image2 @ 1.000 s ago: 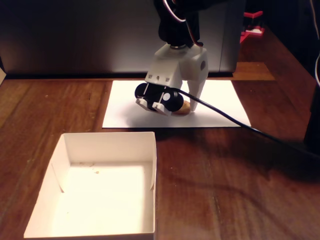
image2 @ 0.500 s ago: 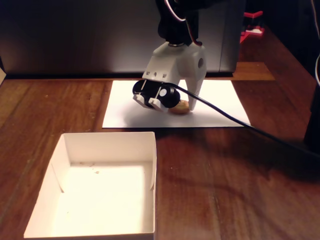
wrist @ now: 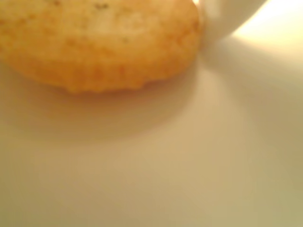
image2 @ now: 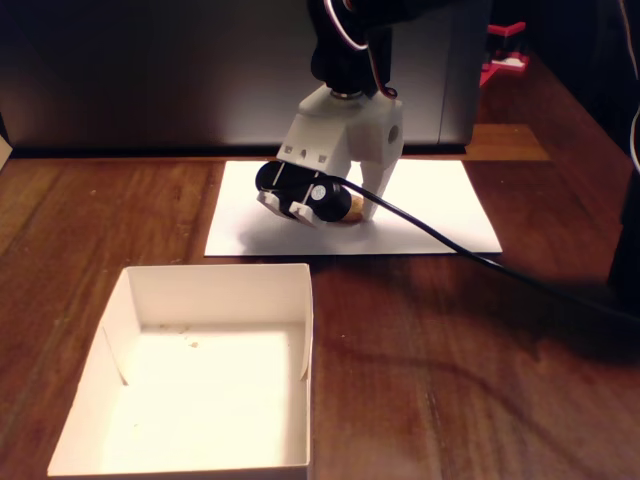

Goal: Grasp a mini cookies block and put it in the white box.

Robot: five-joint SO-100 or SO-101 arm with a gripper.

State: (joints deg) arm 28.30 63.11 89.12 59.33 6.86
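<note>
The mini cookies block (wrist: 94,42) fills the top left of the wrist view, a tan disc casting a shadow on the white paper below it. A white fingertip (wrist: 227,19) presses against its right edge. In the fixed view my gripper (image2: 345,216) stands tip-down over the paper, shut on the cookie (image2: 355,214), of which only a small tan sliver shows behind the wrist camera. The white box (image2: 215,282) sits open on the wooden table, nearer the camera and to the left of the gripper, with only crumbs inside.
A flat white paper sheet (image2: 440,200) lies under the gripper. A black cable (image2: 480,255) trails from the wrist to the right across the table. A dark panel stands along the back; a red object (image2: 505,50) sits far right.
The gripper has shifted left over the paper, and the cookie has moved left with it.
</note>
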